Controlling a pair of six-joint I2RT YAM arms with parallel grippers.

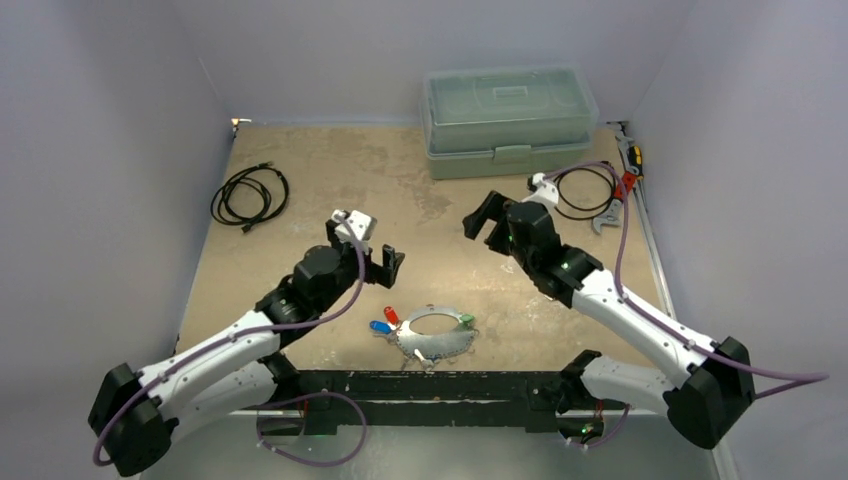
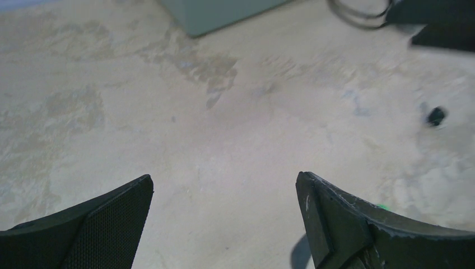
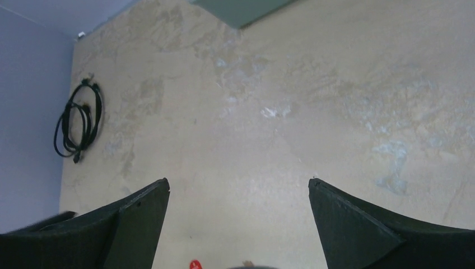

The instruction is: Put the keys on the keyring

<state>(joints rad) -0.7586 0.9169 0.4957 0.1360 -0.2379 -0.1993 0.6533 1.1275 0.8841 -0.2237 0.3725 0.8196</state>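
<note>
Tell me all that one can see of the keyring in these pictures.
The keyring is a broad grey plate with an oval opening, metal by its look, lying flat on the table near the front edge, about midway across. Keys with red, blue and green heads lie at its left and right sides; silvery blades overlap its near side. Whether they are threaded on cannot be told. Nothing grips it.

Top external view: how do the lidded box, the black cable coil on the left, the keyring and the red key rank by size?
Largest: the lidded box, clearly.
Next: the black cable coil and the keyring look about alike, so they are not ranked.
Smallest: the red key.
</note>
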